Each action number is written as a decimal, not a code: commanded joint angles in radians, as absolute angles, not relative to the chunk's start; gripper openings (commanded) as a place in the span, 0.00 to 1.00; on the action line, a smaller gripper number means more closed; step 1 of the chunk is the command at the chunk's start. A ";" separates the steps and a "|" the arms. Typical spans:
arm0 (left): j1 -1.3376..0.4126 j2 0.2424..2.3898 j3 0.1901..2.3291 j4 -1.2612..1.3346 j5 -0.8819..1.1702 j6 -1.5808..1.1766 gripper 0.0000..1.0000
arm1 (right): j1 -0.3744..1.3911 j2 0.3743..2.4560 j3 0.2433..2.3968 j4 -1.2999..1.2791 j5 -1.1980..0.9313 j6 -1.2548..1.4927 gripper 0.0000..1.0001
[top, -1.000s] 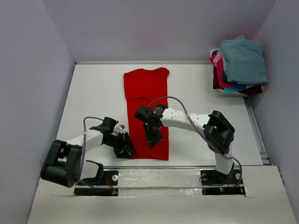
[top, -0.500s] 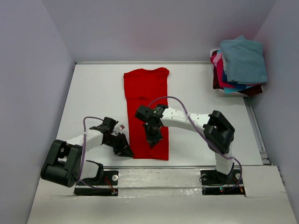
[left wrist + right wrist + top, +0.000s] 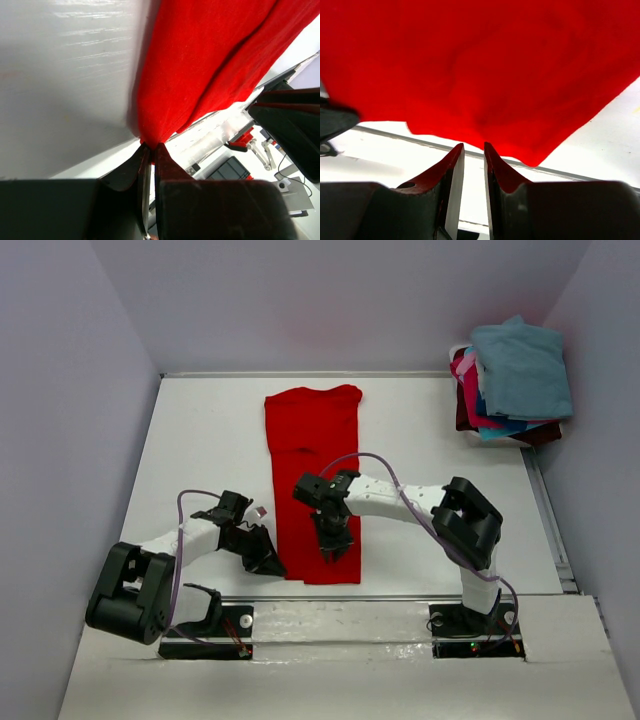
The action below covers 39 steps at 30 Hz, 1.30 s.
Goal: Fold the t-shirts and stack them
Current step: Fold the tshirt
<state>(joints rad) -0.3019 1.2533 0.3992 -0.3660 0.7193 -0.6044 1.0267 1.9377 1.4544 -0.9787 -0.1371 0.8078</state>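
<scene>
Pinch on the near corner looks meant for lifting the hem into a fold: the left fingers (image 3: 127, 172) are closed tight on that corner of the bright red soft cloth t-shirt (image 3: 310, 450), a long strip on the white table (image 3: 200, 440) stretching away beyond their tips. The right fingers (image 3: 445, 165) stand slightly apart, the hem just at their tips, no clear hold; the pile of teal, pink and maroon shirts (image 3: 512, 380) sits well beyond them. No readable brand, label or writing shows.

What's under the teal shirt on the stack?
Edges of a pink shirt, a blue shirt and a maroon shirt stick out beneath the teal shirt; the rest is covered, count unclear.
</scene>
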 commanded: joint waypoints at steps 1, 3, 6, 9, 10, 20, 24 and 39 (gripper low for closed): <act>-0.308 1.235 0.426 -0.394 0.724 -0.603 0.13 | 1.023 1.924 1.404 -0.957 -0.124 0.821 0.28; -0.308 1.235 0.428 -0.396 0.723 -0.601 0.13 | 1.023 1.910 1.372 -0.950 -0.123 0.827 0.28; -0.308 1.238 0.428 -0.397 0.723 -0.600 0.13 | 1.023 1.887 1.342 -0.960 -0.103 0.839 0.29; -0.308 1.239 0.428 -0.396 0.723 -0.600 0.13 | 1.023 1.861 1.292 -0.963 -0.091 0.854 0.30; -0.308 1.241 0.428 -0.394 0.723 -0.598 0.13 | 1.023 1.847 1.275 -0.963 -0.089 0.862 0.30; -0.308 1.246 0.425 -0.393 0.726 -0.594 0.13 | 1.023 1.864 1.287 -0.986 -0.035 0.871 0.33; -0.308 1.246 0.423 -0.393 0.726 -0.594 0.13 | 1.023 1.888 1.316 -0.997 -0.020 0.867 0.43; -0.308 1.250 0.422 -0.388 0.733 -0.592 0.13 | 1.023 1.954 1.331 -0.959 -0.040 0.847 0.19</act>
